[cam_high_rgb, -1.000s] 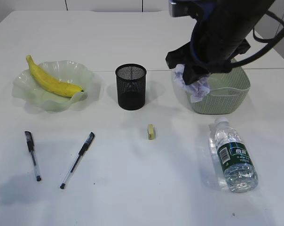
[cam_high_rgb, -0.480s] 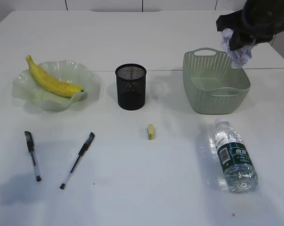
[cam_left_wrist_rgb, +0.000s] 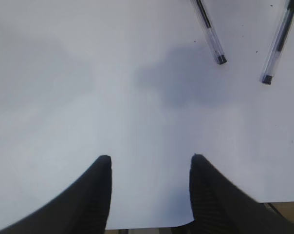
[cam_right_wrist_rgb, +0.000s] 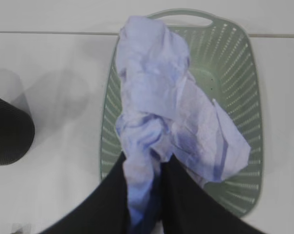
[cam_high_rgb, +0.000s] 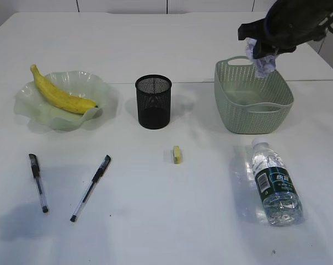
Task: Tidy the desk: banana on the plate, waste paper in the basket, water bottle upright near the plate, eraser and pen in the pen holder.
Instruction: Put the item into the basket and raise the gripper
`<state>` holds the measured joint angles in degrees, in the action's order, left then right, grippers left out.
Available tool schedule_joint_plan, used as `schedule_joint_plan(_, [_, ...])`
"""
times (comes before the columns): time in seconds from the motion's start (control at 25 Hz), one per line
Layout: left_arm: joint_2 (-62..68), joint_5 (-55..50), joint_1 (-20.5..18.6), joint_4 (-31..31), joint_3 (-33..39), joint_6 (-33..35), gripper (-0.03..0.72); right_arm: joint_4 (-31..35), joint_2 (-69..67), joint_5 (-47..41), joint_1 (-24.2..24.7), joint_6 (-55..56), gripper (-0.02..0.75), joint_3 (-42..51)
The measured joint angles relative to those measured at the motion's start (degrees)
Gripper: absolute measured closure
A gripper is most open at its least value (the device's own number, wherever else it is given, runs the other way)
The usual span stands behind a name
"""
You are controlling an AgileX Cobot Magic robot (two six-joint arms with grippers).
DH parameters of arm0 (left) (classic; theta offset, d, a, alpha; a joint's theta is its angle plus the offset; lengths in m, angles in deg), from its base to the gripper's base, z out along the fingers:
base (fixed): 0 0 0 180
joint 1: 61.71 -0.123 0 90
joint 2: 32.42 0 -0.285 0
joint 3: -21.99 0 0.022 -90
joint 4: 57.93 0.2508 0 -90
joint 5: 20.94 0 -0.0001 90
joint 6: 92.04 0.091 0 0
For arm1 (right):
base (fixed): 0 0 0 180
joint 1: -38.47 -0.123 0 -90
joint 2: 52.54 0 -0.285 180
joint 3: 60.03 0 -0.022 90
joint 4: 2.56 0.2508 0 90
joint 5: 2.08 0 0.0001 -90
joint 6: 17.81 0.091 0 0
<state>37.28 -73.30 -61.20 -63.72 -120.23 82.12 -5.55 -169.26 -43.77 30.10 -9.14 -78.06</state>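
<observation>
Right gripper (cam_right_wrist_rgb: 143,195): pinching the waste paper (cam_right_wrist_rgb: 166,122), a crumpled pale lilac wad; you see only the finger bases at the bottom edge of the wrist view, their tips buried in the paper. In the exterior view the arm is cut off by the top right corner. The wad hangs above the far part of the basket (cam_high_rgb: 279,105), not touching it.

Left gripper (cam_left_wrist_rgb: 149,161): spread, holding nothing, over bare surface (cam_left_wrist_rgb: 64,97); out of the exterior view.

Open room: broad bare surface in front, between the pens and the water bottle.

Items:
- Banana (cam_high_rgb: 59,95) on the plate (cam_high_rgb: 28,113).
- Pen holder (cam_high_rgb: 153,101), upright, centre.
- Eraser (cam_high_rgb: 177,154), just before the holder.
- Two pens (cam_high_rgb: 91,187), front left, apart.
- Water bottle (cam_high_rgb: 273,185), lying on its side before the basket.
</observation>
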Motion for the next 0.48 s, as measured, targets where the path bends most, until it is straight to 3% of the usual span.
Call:
schedule_joint_plan(0.28, [0.00, 0.00, 0.00, 0.00, 0.00, 0.00, 0.326, 0.00, -9.68, 0.24, 0.00, 1.62, 0.600, -7.56])
schedule_joint_plan(0.48, [0.00, -0.12, 0.00, 0.00, 0.00, 0.00, 0.326, 0.00, -13.99, 0.24, 0.00, 2.73, 0.511, -9.45])
